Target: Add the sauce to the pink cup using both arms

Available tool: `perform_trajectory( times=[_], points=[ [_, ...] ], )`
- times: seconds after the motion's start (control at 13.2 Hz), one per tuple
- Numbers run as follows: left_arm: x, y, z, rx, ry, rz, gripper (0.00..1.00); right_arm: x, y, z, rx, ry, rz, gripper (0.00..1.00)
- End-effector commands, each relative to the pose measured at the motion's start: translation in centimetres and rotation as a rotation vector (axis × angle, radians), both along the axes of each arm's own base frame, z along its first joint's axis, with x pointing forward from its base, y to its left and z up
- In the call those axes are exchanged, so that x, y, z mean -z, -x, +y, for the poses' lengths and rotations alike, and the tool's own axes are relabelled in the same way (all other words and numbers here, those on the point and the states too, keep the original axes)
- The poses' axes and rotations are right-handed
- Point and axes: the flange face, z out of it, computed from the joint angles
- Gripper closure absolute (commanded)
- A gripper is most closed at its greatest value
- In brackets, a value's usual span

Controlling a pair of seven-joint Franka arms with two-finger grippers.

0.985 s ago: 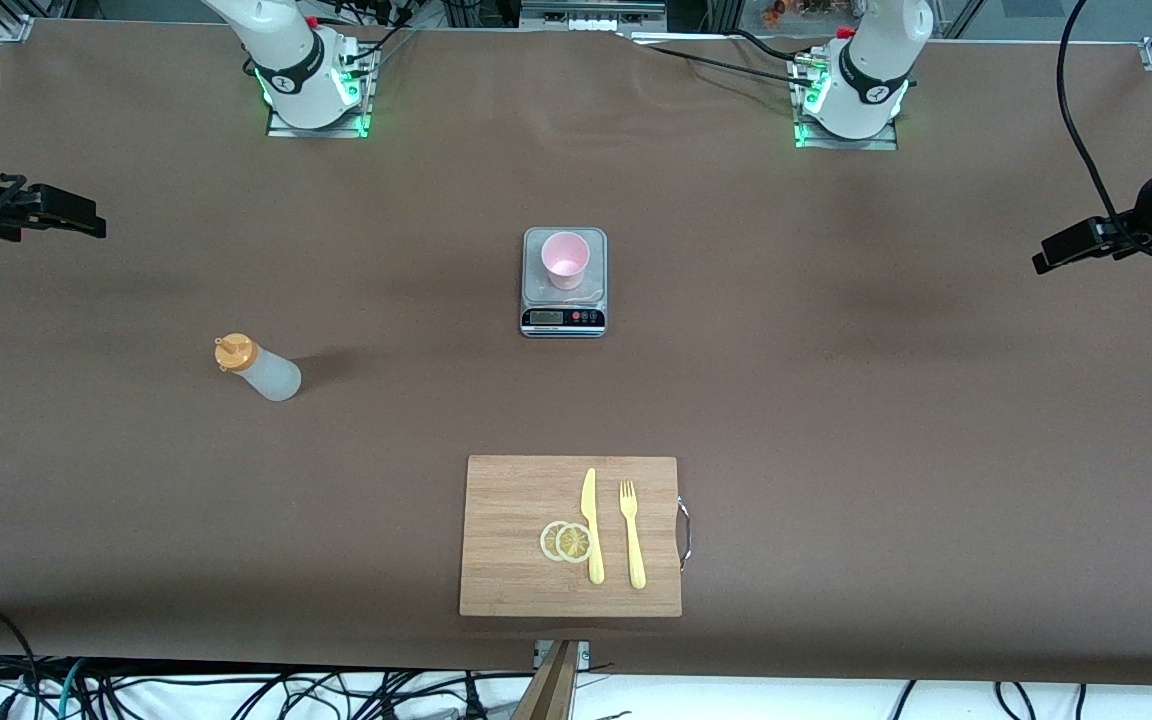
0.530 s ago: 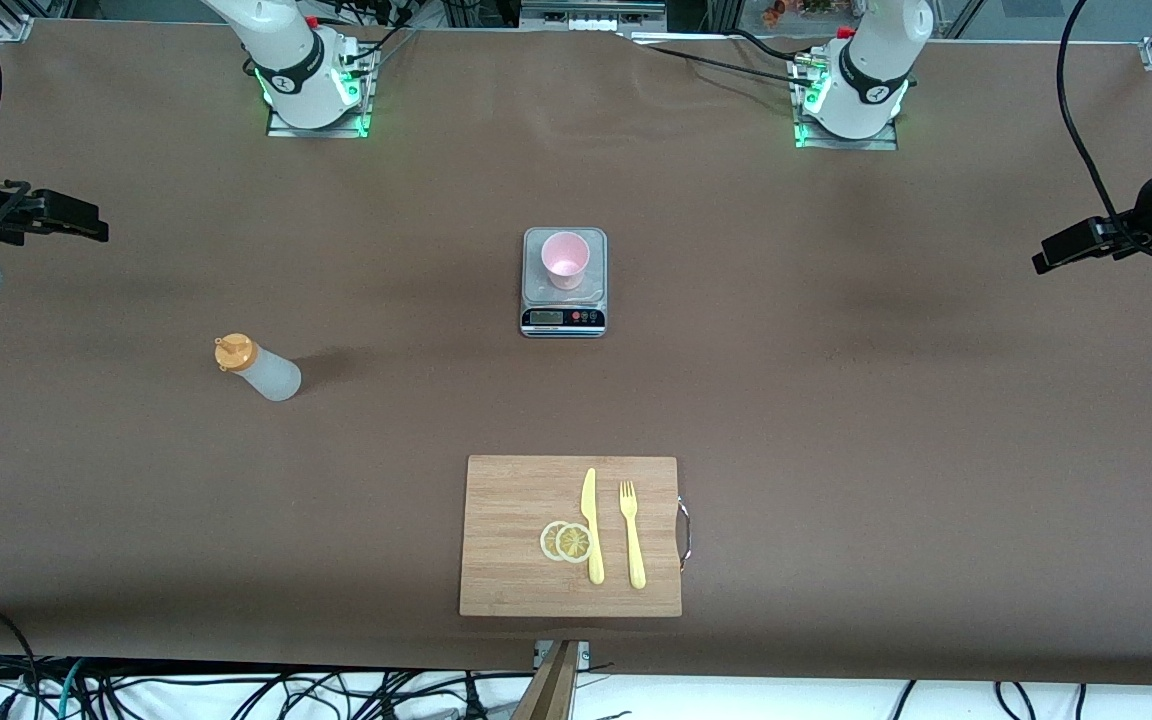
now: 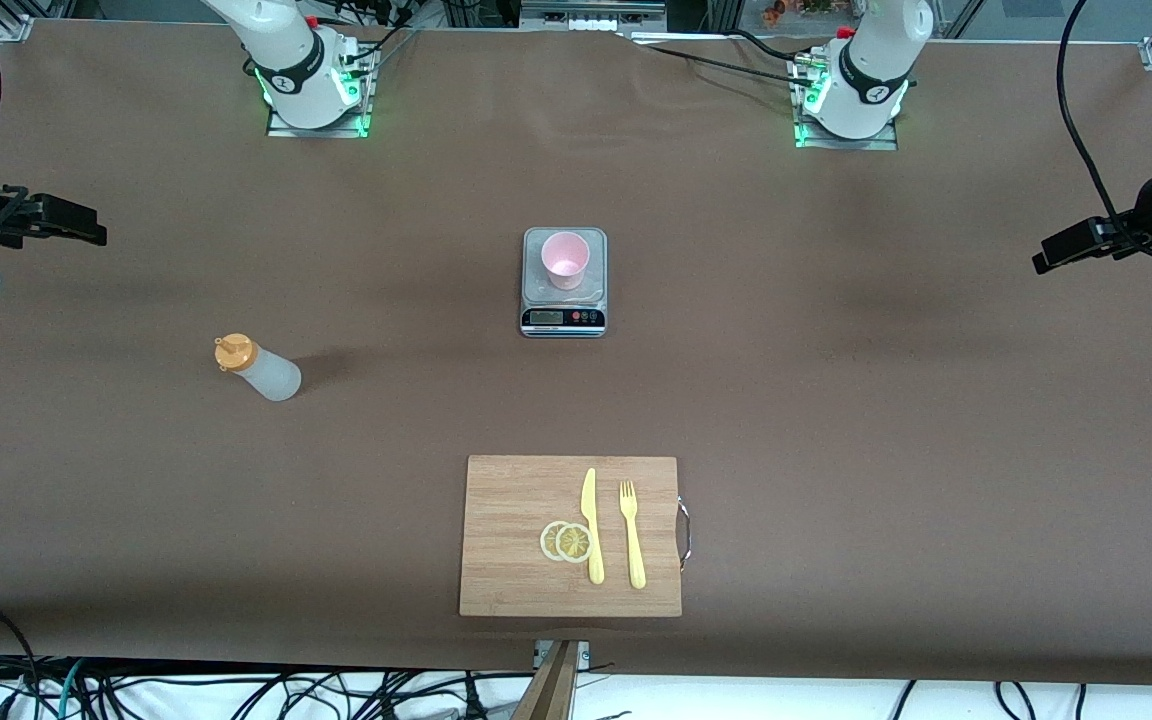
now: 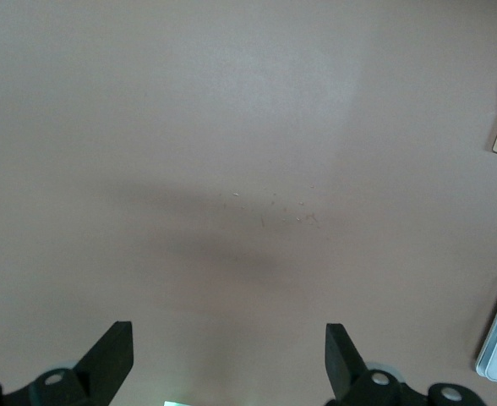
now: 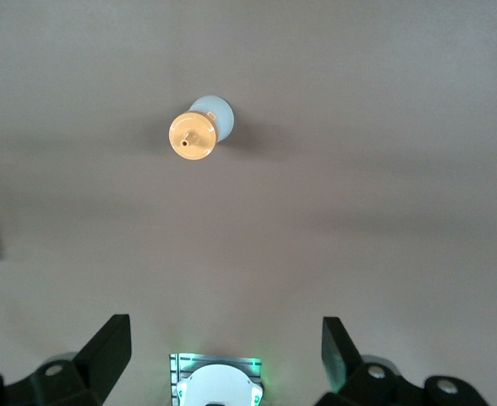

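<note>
The sauce (image 3: 258,368) stands upright on the table toward my right arm's end, well apart from the pink cup (image 3: 565,259), which sits on the scale (image 3: 563,318) mid-table. My right gripper (image 5: 223,359) hangs above the table's edge at that end — jaws wide, empty — so it looks the nearer one. My left gripper (image 4: 229,364) waits, also spread and empty, over bare table.
</note>
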Motion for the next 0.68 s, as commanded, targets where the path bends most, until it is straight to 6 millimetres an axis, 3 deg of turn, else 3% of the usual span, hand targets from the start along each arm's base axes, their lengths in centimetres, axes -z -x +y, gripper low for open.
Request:
perform_trajectory(
  times=[0.0, 0.61],
  points=[
    [-0.16, 0.3, -0.2, 0.008, 0.014, -0.001, 0.0, -0.32, -0.14, -0.36, 0.014, 0.016, -0.016, 0.0],
    [-0.16, 0.3, -0.2, 0.008, 0.014, -0.001, 0.0, -0.36, -0.21, -0.43, 0.016, 0.015, -0.022, 0.0]
  ],
)
